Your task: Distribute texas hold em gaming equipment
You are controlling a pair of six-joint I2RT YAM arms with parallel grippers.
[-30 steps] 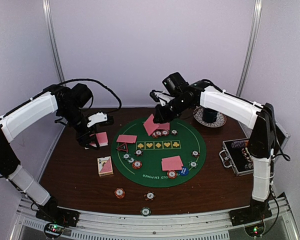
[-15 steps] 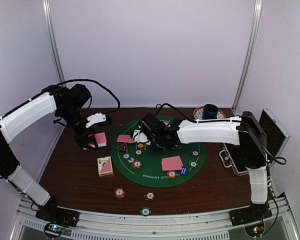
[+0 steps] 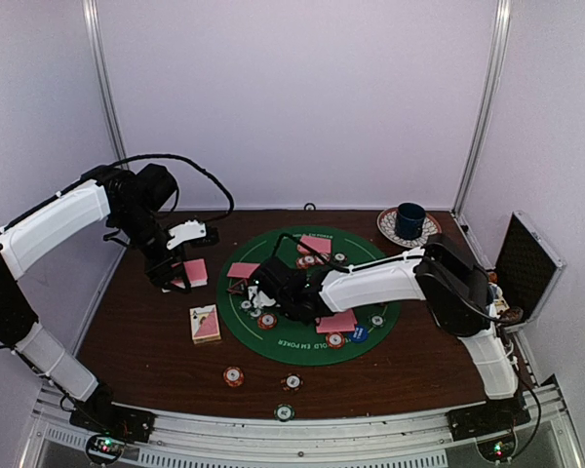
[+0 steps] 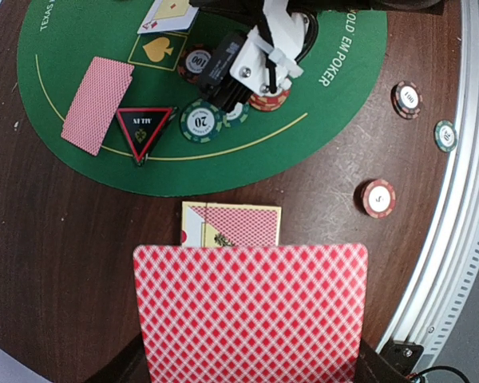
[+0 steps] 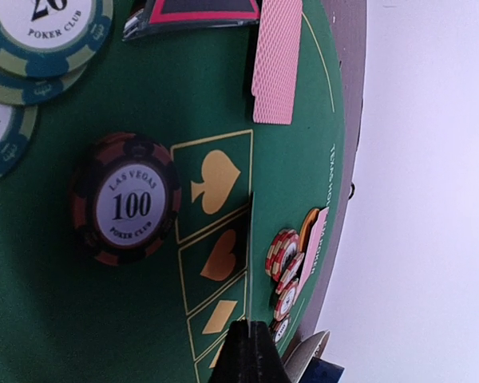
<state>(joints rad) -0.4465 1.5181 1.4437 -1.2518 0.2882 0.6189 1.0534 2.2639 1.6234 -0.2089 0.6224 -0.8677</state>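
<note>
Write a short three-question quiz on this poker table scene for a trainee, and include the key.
1. True or false: the left gripper holds a pink-backed card.
2. What number is printed on the dark chip beside the spade square? A) 5 B) 100 C) 500
3. Which gripper is down over the green mat?
Key: 1 true; 2 B; 3 the right gripper.
</note>
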